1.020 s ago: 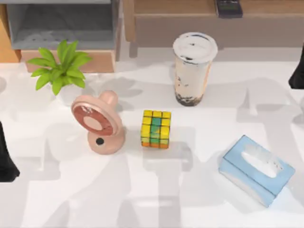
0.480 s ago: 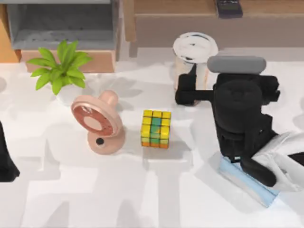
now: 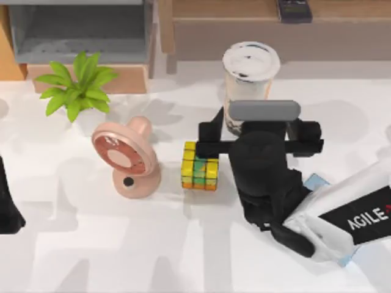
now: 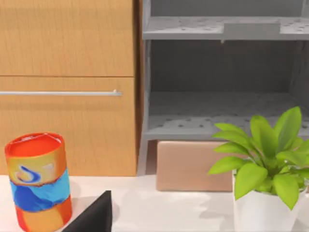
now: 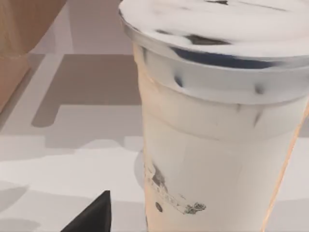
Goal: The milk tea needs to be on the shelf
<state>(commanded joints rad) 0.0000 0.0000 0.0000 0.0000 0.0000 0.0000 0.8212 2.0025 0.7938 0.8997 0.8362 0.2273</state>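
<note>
Beige milk tea stands upright just beyond right pincer.

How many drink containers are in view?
2. The milk tea stands on the table before the shelf, just beyond the right hand. A red-orange can stands by the wooden cabinet in the left wrist view. The arm may hide others.

Top view: hangs above the table, looking down at a slant
Left wrist view: sits low near the table's left edge, facing level toward the grey cubby and potted plant
Right wrist view: very close to the milk tea, looking slightly down at it
Shared, top and left wrist: plant and cubby
Shared, top and right wrist: the milk tea
</note>
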